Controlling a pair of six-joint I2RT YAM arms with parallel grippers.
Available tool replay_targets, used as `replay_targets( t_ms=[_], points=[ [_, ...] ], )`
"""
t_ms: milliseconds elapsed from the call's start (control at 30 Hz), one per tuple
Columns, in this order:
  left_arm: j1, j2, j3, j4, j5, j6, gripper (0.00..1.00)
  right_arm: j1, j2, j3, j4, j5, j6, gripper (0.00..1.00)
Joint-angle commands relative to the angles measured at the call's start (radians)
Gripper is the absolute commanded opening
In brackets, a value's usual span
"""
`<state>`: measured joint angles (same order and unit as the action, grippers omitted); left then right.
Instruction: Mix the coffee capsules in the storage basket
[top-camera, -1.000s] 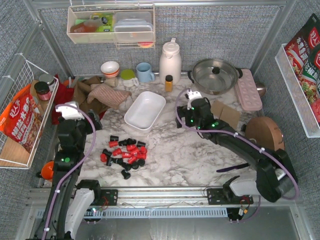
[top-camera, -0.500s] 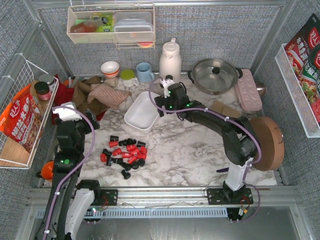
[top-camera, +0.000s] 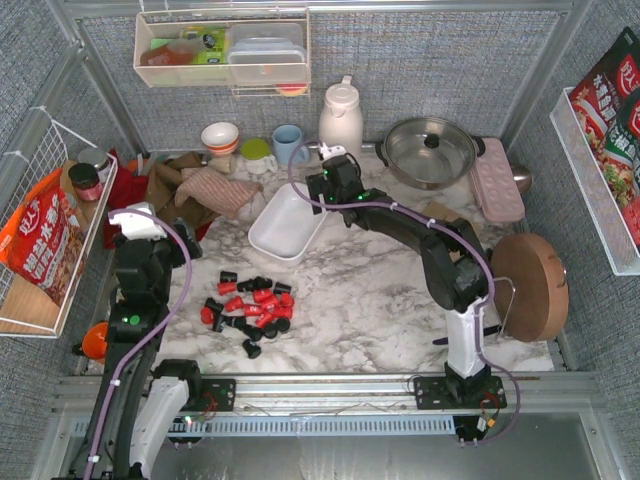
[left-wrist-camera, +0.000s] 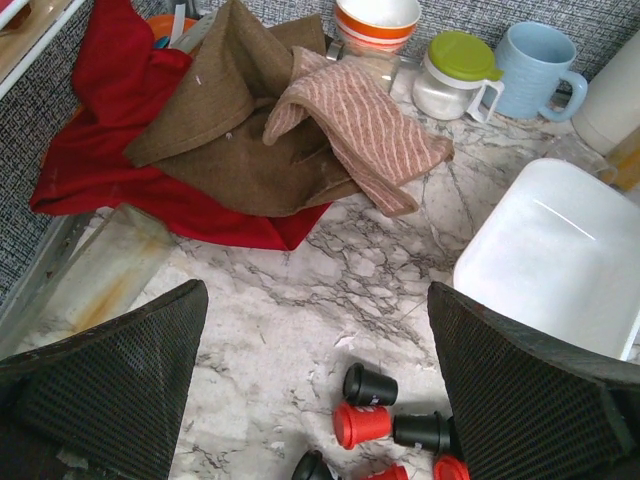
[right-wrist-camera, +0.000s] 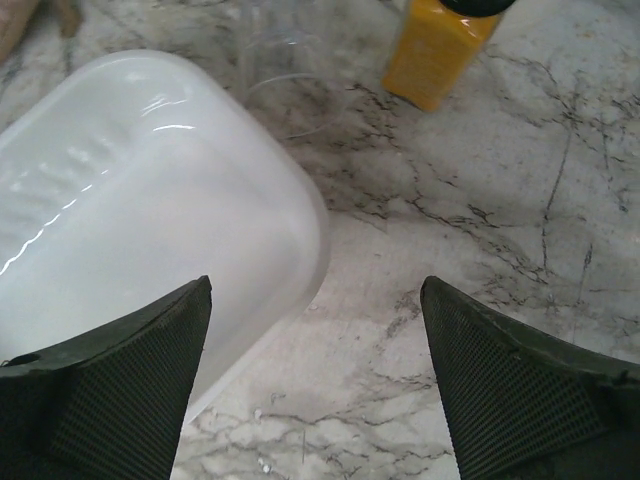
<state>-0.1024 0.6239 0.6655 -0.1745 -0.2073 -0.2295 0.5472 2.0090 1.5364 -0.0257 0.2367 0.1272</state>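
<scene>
Over the far corner of the storage basket (top-camera: 290, 222) hangs the right gripper (right-wrist-camera: 315, 290), jaws wide and empty (the left gripper (left-wrist-camera: 318, 300) likewise). All the coffee capsules (top-camera: 250, 305) lie heaped on the surface (top-camera: 380, 290) nearer the arms, none in the basket. A careless descent could clip the rim and skid the basket into them.

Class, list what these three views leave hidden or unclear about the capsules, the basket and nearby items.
1. Coffee capsules: exact count. Top view: too small and piled. Left wrist view: cut off by the bottom edge and the camera's own fingers.
2. Storage basket: its far right corner. Top view: covered by the right gripper.
3. Yellow bottle: its top. Right wrist view: cut by the top edge.
</scene>
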Motion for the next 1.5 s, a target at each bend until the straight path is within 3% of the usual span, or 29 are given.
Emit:
replay_targets(
  t_ms=[0, 100, 300, 733, 1300, 1467],
  points=[
    [0.000, 0.002, 0.008, 0.018, 0.010, -0.004, 0.99, -0.002, 0.044, 0.032, 0.011, 0.117, 0.061, 0.90],
    [0.001, 0.005, 0.006, 0.018, 0.008, -0.002, 0.99, -0.018, 0.092, 0.073, 0.009, -0.039, 0.015, 0.87],
    [-0.001, 0.014, 0.006, 0.017, 0.012, -0.004, 0.99, -0.046, 0.193, 0.191, -0.060, -0.286, -0.100, 0.67],
    [-0.007, 0.017, 0.003, 0.018, 0.001, -0.001, 0.99, -0.092, 0.347, 0.447, -0.299, -0.327, -0.201, 0.59],
    [-0.007, 0.031, -0.001, 0.021, -0.033, 0.005, 0.99, -0.108, 0.310, 0.351, -0.211, -0.298, -0.125, 0.32],
    [-0.008, 0.030, -0.004, 0.023, -0.047, 0.008, 0.99, -0.140, 0.279, 0.289, -0.178, -0.306, -0.058, 0.16]
  ],
)
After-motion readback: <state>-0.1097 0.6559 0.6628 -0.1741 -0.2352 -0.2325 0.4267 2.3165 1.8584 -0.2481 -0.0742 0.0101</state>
